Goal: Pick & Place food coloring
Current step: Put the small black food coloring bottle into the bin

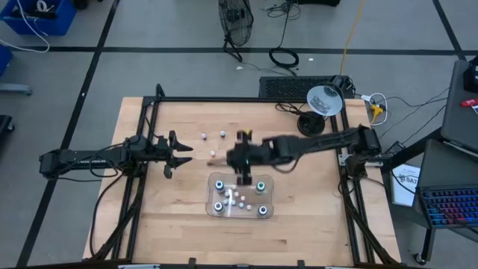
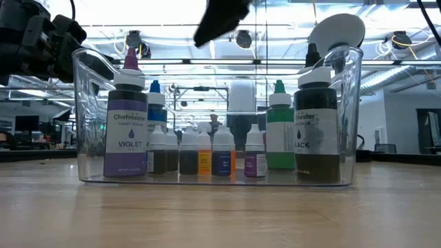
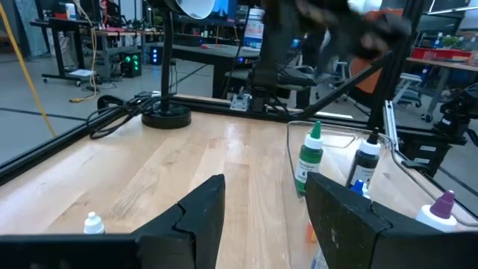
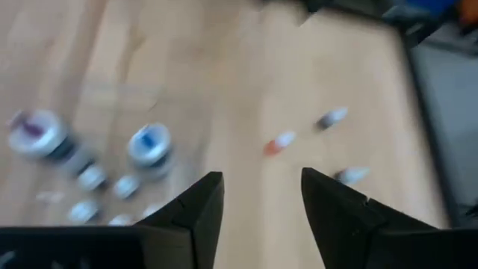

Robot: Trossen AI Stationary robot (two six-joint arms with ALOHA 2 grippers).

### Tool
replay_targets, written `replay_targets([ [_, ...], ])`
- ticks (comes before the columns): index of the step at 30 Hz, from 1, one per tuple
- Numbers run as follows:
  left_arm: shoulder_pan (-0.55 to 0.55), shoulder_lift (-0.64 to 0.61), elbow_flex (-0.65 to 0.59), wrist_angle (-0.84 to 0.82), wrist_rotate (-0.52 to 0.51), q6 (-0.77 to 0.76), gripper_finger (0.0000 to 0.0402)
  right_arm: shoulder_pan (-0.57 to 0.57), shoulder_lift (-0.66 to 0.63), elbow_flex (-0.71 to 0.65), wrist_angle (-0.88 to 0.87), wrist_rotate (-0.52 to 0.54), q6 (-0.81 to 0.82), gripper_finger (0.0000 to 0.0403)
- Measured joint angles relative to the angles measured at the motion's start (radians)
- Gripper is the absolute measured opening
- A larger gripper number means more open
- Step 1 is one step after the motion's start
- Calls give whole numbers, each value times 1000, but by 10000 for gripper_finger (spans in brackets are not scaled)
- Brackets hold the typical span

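The food coloring bottles stand upright in a clear tray (image 1: 210,196): large ones with round tops in its corners (image 1: 219,184) and small whitish ones (image 1: 234,199) in the middle. In the low view the violet (image 2: 127,131), green (image 2: 279,134) and black (image 2: 317,131) bottles rise above a row of small ones (image 2: 222,155). Three small bottles lie on the wood beyond the tray (image 1: 213,153) (image 4: 282,142). My right gripper (image 1: 243,172) (image 4: 258,183) hovers open over the tray's far edge, holding nothing. My left gripper (image 1: 187,153) (image 3: 261,190) waits open to the left of the tray.
A desk lamp (image 1: 323,101) with a round base (image 3: 166,116) and cables stands at the table's far right. The black frame rails (image 1: 142,134) run along the table's edges. Bare wood lies near and left of the tray.
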Motion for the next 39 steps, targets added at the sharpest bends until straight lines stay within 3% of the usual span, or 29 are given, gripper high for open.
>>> replay_targets([
  [8, 0, 0, 0, 0, 0, 0, 186, -162, 109, 293, -31, -8, -162, 198],
  [12, 0, 0, 0, 0, 0, -1, 186, -297, 187, 384, -79, -143, -113, 196],
  [17, 0, 0, 0, 0, 0, -1, 187, -410, 306, 383, -114, -262, -86, 197],
  [25, 0, 0, 0, 0, 0, -1, 187, -449, 461, 382, -113, -264, -141, 205],
  [39, 0, -1, 0, 0, 0, 0, 187, -450, 506, 334, -39, -317, -148, 201],
])
